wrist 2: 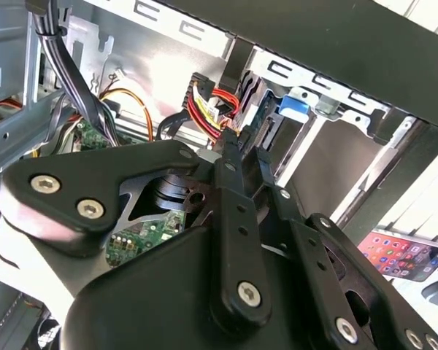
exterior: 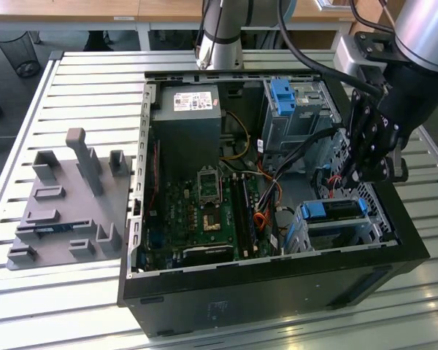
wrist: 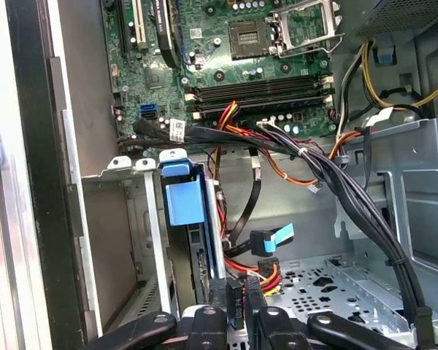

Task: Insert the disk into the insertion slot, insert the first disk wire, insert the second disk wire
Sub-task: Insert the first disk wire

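Note:
The disk [exterior: 334, 210] with its blue carrier lies in the insertion slot [exterior: 328, 235], the low grey cage at the case's near corner on the exterior view's right. In the first wrist view the disk's blue carrier [wrist: 182, 198] shows end-on. My gripper [exterior: 348, 175] hangs just behind that cage. Its fingers are part open at the black connector [wrist: 235, 300] of a red and yellow disk wire [wrist: 269, 274], close to the disk's rear end. In the second wrist view my gripper [wrist 2: 242, 151] points at the same red and yellow wire [wrist 2: 212, 109]. A black wire with a blue connector [wrist: 273, 240] hangs loose nearby.
The open computer case [exterior: 277, 292] lies on a slatted metal table [exterior: 95, 80]. Inside are the motherboard [exterior: 204, 208], the power supply [exterior: 186, 124] and a taller cage with a blue latch [exterior: 286, 98]. A thick black cable bundle [wrist: 350, 189] crosses near my gripper. A grey fixture [exterior: 66, 200] stands on the exterior view's left.

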